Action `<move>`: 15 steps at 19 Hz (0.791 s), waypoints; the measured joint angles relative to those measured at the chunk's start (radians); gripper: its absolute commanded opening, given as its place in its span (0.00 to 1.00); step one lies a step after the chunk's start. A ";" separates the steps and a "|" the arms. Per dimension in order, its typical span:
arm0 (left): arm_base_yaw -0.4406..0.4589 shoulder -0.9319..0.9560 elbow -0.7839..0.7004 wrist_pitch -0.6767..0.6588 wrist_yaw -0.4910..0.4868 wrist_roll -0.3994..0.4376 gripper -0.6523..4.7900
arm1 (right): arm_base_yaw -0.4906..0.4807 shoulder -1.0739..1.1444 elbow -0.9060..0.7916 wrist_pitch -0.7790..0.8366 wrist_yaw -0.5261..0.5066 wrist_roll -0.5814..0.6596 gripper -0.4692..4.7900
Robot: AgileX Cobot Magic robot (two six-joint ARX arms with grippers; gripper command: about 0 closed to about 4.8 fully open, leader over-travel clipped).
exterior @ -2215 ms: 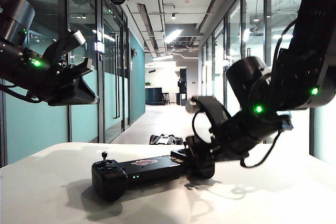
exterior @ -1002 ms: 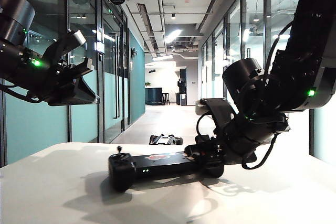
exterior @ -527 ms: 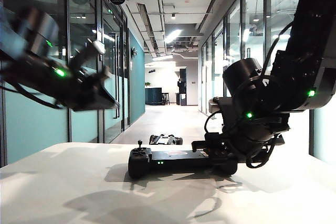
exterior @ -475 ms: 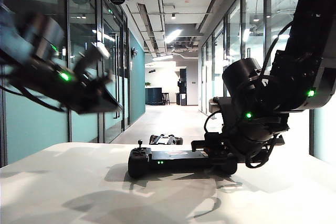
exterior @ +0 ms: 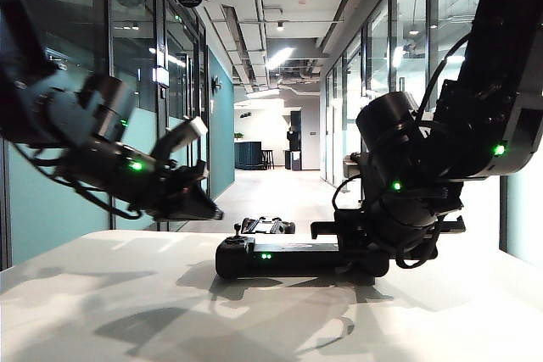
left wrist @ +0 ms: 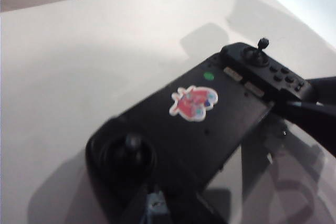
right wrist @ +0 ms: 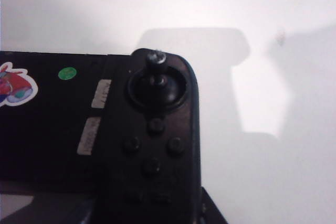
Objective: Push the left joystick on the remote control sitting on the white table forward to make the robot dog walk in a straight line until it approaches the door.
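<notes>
A wide black gamepad-style remote control (exterior: 297, 258) is lying across the middle of the smooth matte white table (exterior: 127, 311), its long axis running left to right. The right gripper (exterior: 373, 253) is clamping the controller's right end, its fingers pressed onto the casing. The left gripper (exterior: 199, 201) is hanging just left of the controller and a little above it, pointing down toward the near end; its fingers are pressed together. The short thin black left joystick (left wrist: 132, 142) is standing at the controller's left end, to the right of and below that gripper, so the left arm is the nearer one, and the coming push would seem to run to the right, along the controller's long axis. Beyond the table's far edge, the small dark four-legged robot dog (exterior: 268, 225) is sitting low on the floor of a glass-walled corridor stretching away under ceiling lights.
</notes>
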 measured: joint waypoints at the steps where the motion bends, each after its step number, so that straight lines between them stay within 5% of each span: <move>1: 0.000 0.016 0.019 -0.005 0.015 0.000 0.11 | 0.000 0.000 0.000 0.000 0.000 0.000 0.47; 15: -0.021 0.156 0.214 -0.085 0.038 0.023 0.11 | 0.000 0.000 0.000 0.000 0.001 0.001 0.47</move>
